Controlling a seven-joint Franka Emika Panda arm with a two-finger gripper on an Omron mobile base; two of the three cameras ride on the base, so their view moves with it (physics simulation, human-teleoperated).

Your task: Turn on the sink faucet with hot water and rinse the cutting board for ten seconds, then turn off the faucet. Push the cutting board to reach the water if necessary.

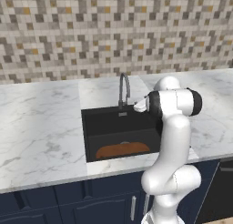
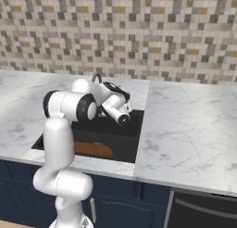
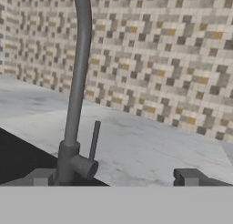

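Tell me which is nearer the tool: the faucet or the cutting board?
The faucet, just ahead of the open tool; the cutting board lies down in the sink.

Matte dark-grey metal sink faucet [image 3: 77,82]; matte-black sink [image 1: 109,123]; orange-brown wooden cutting board [image 1: 122,150]; smooth white marble bench [image 1: 41,127].

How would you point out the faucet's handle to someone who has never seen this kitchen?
Find the deep matte-black sink set in the white marble counter. At its back edge rises the slim dark-grey gooseneck faucet. The handle is the thin straight lever standing upright beside the spout's base, far shorter than the spout.
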